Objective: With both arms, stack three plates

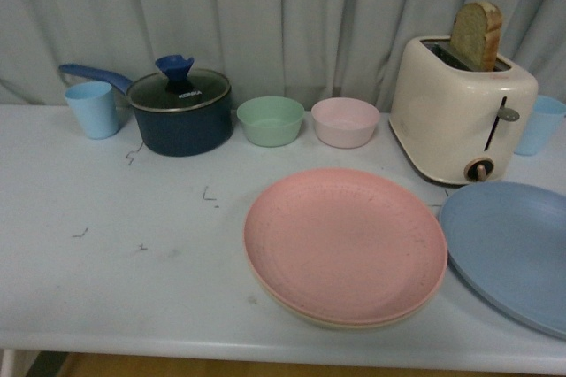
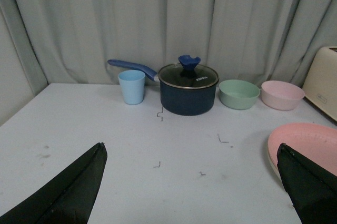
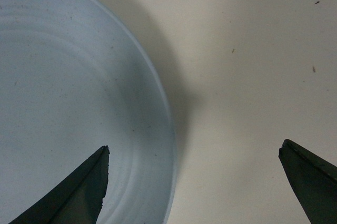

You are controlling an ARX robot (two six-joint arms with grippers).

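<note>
On the pale table (image 1: pixel 115 253), near its front edge, a large round matte pink plate (image 1: pixel 345 240) lies on top of a beige-cream plate (image 1: pixel 349 325) of the same size, so only a thin crescent of the lower rim shows. Just to the right of this pair lies a light blue round plate (image 1: pixel 517 249), flat on the table (its far side runs out of the front view). Whether its rim touches the stack cannot be told.

The left tool (image 2: pixel 190 148) hangs over bare table with its two black fingers spread wide and nothing between them, and the pink plate's edge is close by one finger. The right tool (image 3: pixel 195 145) is likewise spread and empty, straddling the blue plate's rim, with one finger over the plate's inside and the other over the table.

Along the grey curtain (image 1: pixel 292 14) stand a light blue plastic cup (image 1: pixel 92 109), a dark blue saucepan with a glass lid (image 1: pixel 179 111), a small green bowl (image 1: pixel 271 120), a small pink bowl (image 1: pixel 345 122) and a cream toaster (image 1: pixel 460 111) holding a slice of brown bread (image 1: pixel 478 34).
</note>
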